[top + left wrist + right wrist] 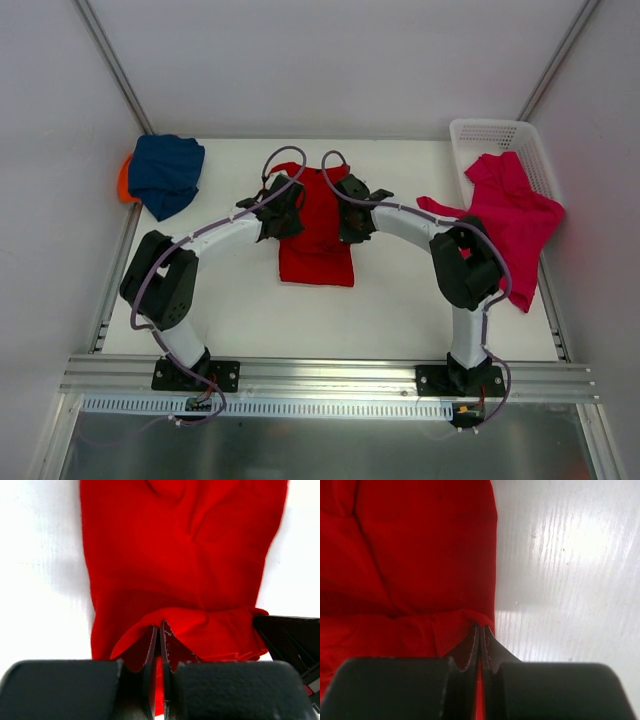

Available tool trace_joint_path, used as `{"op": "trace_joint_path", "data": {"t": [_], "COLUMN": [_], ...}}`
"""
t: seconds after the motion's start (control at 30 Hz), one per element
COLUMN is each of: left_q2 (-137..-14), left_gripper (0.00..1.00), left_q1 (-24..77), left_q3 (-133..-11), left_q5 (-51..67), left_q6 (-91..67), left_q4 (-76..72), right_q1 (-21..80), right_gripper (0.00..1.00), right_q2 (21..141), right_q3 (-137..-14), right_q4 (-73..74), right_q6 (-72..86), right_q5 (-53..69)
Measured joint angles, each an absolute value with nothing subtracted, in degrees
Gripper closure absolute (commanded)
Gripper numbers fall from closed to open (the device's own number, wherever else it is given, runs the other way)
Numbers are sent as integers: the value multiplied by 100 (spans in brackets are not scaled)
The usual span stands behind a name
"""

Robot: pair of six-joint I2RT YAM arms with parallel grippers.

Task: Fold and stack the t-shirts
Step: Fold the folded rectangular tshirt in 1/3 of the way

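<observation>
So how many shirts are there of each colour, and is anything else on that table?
red shirt: 1
navy shirt: 1
orange shirt, mostly hidden: 1
pink shirt: 1
basket: 1
Total: 5

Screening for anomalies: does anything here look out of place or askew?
Yes. The pink t-shirt sprawls unfolded over the near end of the white basket and onto the table at far right. The navy t-shirt lies crumpled on the orange t-shirt at the far-left corner.
</observation>
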State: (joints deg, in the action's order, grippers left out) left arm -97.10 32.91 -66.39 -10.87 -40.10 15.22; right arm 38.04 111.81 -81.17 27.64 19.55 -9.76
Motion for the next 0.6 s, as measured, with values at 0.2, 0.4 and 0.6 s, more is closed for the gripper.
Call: {"op": "trace_joint_path", "data": {"t": [0.2, 0.4, 0.6], "left_q2": [-9859, -9870, -9865], "left_gripper": [100, 37, 1], "left_q1": [3127, 3100, 3100], "left_q3": [-6639, -6637, -6576], "left_q5": [-1127, -1293, -1441], "left_q6": [-4191, -4388, -4477], "left_q4": [1518, 1476, 1350], "right_q1": [3734, 3691, 3701], "right_gripper": [50, 1, 0], "right_q2": [11452, 11472, 11382], "right_q3": [-8381, -8460, -8433], "right_q4": [2718, 2683, 2742], "right_q6": [1927, 1806, 1802], "right_q5": [-980, -1041, -1249]}}
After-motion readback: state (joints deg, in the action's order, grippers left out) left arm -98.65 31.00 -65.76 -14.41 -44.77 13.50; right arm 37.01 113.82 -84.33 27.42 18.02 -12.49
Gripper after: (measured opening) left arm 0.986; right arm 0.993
